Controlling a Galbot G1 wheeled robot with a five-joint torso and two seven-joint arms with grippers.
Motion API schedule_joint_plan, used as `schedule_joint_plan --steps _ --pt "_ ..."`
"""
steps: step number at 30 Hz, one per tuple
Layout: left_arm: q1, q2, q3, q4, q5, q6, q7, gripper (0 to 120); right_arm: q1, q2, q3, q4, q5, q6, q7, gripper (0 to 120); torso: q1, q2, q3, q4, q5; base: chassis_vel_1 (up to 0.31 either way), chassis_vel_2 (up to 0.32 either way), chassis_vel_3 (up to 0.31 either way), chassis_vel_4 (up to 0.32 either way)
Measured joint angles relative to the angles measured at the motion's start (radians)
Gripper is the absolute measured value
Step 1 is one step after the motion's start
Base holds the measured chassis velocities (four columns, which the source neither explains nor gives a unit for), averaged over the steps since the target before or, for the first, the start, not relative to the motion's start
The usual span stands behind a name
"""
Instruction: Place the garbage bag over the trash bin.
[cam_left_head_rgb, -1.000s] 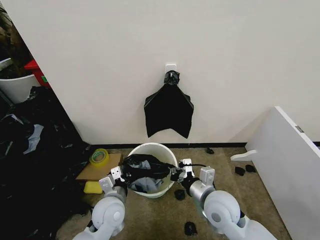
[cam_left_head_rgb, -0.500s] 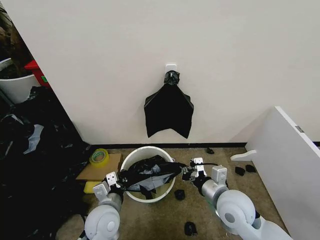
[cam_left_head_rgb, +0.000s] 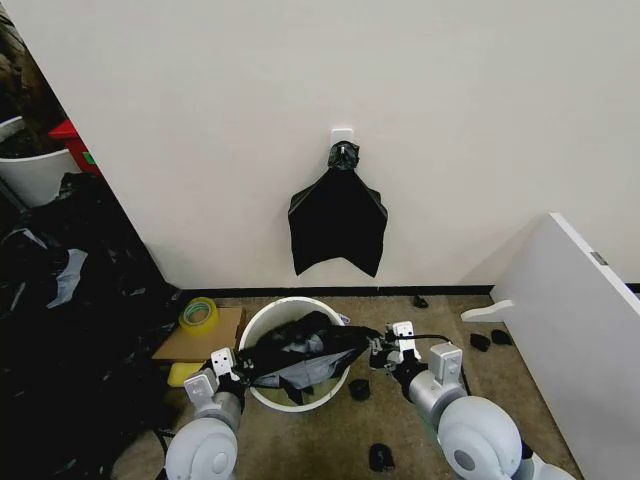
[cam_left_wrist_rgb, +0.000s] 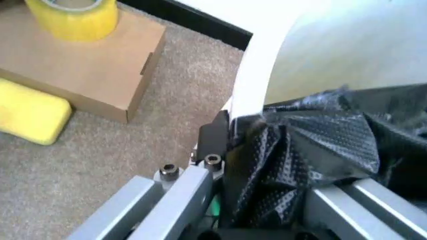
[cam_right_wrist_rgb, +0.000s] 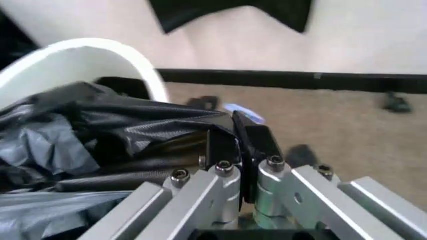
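The round white trash bin (cam_left_head_rgb: 262, 318) stands on the carpet below the wall. The black garbage bag (cam_left_head_rgb: 300, 350) is stretched across its opening between both grippers. My left gripper (cam_left_head_rgb: 236, 366) is shut on the bag's edge at the bin's left side, just outside the rim (cam_left_wrist_rgb: 257, 75). Crinkled black garbage bag (cam_left_wrist_rgb: 300, 150) bunches between its fingers (cam_left_wrist_rgb: 215, 134). My right gripper (cam_left_head_rgb: 376, 350) is shut on the opposite edge at the bin's right side. In the right wrist view the bag (cam_right_wrist_rgb: 113, 130) runs from the gripper (cam_right_wrist_rgb: 241, 131) toward the bin (cam_right_wrist_rgb: 100, 52).
A flat black bag bunch (cam_left_head_rgb: 338, 220) hangs from a wall hook. A cardboard box (cam_left_head_rgb: 195, 340) with yellow tape (cam_left_head_rgb: 198, 313) and a yellow sponge (cam_left_head_rgb: 184, 373) lie left of the bin. Black sheeting (cam_left_head_rgb: 70, 320) heaps at the far left. A white panel (cam_left_head_rgb: 575, 340) leans at right. Small dark scraps (cam_left_head_rgb: 380, 457) dot the carpet.
Both grippers have moved apart and back toward me, pulling the bag wider and flatter across the bin's opening. Both stay shut on it.
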Motion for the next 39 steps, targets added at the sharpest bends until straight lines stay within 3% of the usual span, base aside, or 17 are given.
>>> schedule_joint_plan --steps 21,27,33,35,38,39 --pt "0.028 0.004 -0.011 -0.001 0.014 -0.017 0.000 0 -0.011 0.004 0.062 0.021 0.008 -0.059 0.087 0 0.000 0.000 0.000 0.0001 0.0002 0.000 0.000 0.000 0.000" --pt "0.025 0.005 -0.005 -0.013 0.014 -0.017 -0.003 0 -0.075 0.004 0.043 0.081 -0.035 -0.062 0.023 0 0.000 0.000 0.000 0.0001 0.0002 0.000 0.000 0.000 0.000" --pt "0.026 0.009 0.001 -0.025 0.008 -0.010 -0.004 0 -0.151 -0.027 0.044 0.144 -0.192 0.019 -0.163 18 0.000 0.000 0.000 0.0000 0.0003 0.000 0.000 0.000 0.000" --pt "0.025 0.014 0.003 -0.031 0.004 -0.005 -0.005 0 -0.184 -0.055 0.047 0.172 -0.302 0.072 -0.251 30 0.000 0.000 0.000 -0.0001 0.0000 0.000 0.000 0.000 0.000" --pt "0.024 0.017 0.004 -0.037 0.002 0.001 -0.005 0 -0.198 -0.077 0.048 0.179 -0.400 0.121 -0.305 34 0.000 0.000 0.000 -0.0001 0.0000 0.000 0.000 0.000 0.000" --pt "0.025 0.021 0.005 -0.044 0.002 0.007 -0.005 0 -0.201 -0.099 0.047 0.179 -0.483 0.172 -0.348 41 0.000 0.000 0.000 -0.0002 0.0000 0.000 0.000 0.000 0.000"
